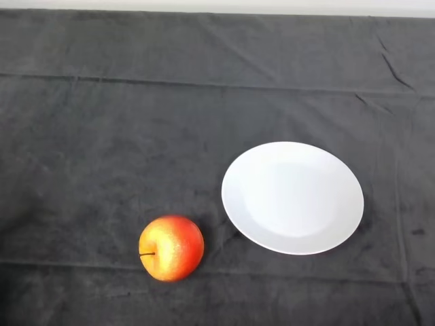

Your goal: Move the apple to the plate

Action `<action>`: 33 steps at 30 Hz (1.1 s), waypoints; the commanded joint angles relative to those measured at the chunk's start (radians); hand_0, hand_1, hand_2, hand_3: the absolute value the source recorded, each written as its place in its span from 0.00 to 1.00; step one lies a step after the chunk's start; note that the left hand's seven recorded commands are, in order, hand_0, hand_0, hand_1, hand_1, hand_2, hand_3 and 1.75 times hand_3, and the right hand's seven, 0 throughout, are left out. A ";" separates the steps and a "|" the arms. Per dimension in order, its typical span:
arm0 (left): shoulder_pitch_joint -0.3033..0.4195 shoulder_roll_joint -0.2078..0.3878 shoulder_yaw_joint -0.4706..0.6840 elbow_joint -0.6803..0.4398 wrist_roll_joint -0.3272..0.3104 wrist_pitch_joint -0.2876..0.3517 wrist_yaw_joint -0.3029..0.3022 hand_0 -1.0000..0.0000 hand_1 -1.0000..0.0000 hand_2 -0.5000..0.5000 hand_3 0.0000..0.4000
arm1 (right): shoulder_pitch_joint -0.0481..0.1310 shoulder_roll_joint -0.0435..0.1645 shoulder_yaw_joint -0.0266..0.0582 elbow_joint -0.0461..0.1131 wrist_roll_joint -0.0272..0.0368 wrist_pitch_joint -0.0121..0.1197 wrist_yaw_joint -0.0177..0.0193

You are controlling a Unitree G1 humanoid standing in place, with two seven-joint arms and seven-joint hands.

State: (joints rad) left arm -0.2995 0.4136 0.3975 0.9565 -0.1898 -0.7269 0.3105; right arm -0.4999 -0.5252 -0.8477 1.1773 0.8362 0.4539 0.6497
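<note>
A red and yellow apple (pixel 171 248) lies on the dark cloth near the front, its stem pointing to the left. A white round plate (pixel 292 197) sits on the cloth to the right of the apple and a little farther back, with nothing on it. A small gap of cloth separates the apple from the plate's rim.
The dark cloth (pixel 122 136) covers the whole table, with creases running across the back and along the front. A pale strip shows beyond the table's far edge (pixel 217 5).
</note>
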 commanded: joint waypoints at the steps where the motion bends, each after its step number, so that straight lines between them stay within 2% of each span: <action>1: -0.029 0.060 -0.039 -0.067 0.025 0.021 0.017 1.00 1.00 0.50 0.00 | -0.010 -0.031 -0.0149 0.020 -0.0120 0.001 0.0079; 5: 0.019 0.052 -0.052 -0.214 0.042 0.054 0.040 1.00 1.00 0.50 0.00 | -0.010 -0.030 -0.0147 0.018 -0.0121 0.000 0.0071; 9: 0.023 0.037 -0.083 -0.353 0.081 0.118 0.077 1.00 1.00 0.50 0.00 | -0.009 -0.028 -0.0144 0.016 -0.0122 0.000 0.0060; 14: 0.070 0.004 -0.126 -0.545 0.122 0.202 0.113 1.00 1.00 0.50 0.00 | -0.008 -0.027 -0.0140 0.012 -0.0124 0.000 0.0043; 16: 0.113 -0.008 -0.140 -0.625 0.128 0.230 0.120 1.00 1.00 0.50 0.00 | -0.007 -0.026 -0.0137 0.010 -0.0124 0.000 0.0035; 17: 0.150 -0.007 -0.135 -0.635 0.118 0.212 0.109 1.00 1.00 0.50 0.00 | -0.007 -0.026 -0.0137 0.010 -0.0124 0.000 0.0031; 20: 0.240 0.006 -0.110 -0.576 0.073 0.138 0.054 1.00 1.00 0.50 0.00 | -0.006 -0.025 -0.0134 0.007 -0.0125 0.000 0.0020; 23: 0.271 0.031 -0.089 -0.481 0.036 0.129 0.001 1.00 1.00 0.50 0.00 | -0.006 -0.024 -0.0131 0.006 -0.0126 0.000 0.0012; 27: 0.261 0.064 -0.076 -0.346 0.008 0.163 -0.061 1.00 1.00 0.50 0.00 | -0.005 -0.024 -0.0130 0.004 -0.0125 0.000 0.0003; 33: 0.198 0.120 -0.067 -0.179 -0.019 0.227 -0.159 1.00 1.00 0.50 0.00 | -0.005 -0.024 -0.0130 0.003 -0.0122 0.000 -0.0004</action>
State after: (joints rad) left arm -0.0786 0.4691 0.2882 0.7739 -0.1902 -0.4995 0.1450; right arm -0.4891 -0.5324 -0.8524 1.1772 0.8358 0.4539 0.6504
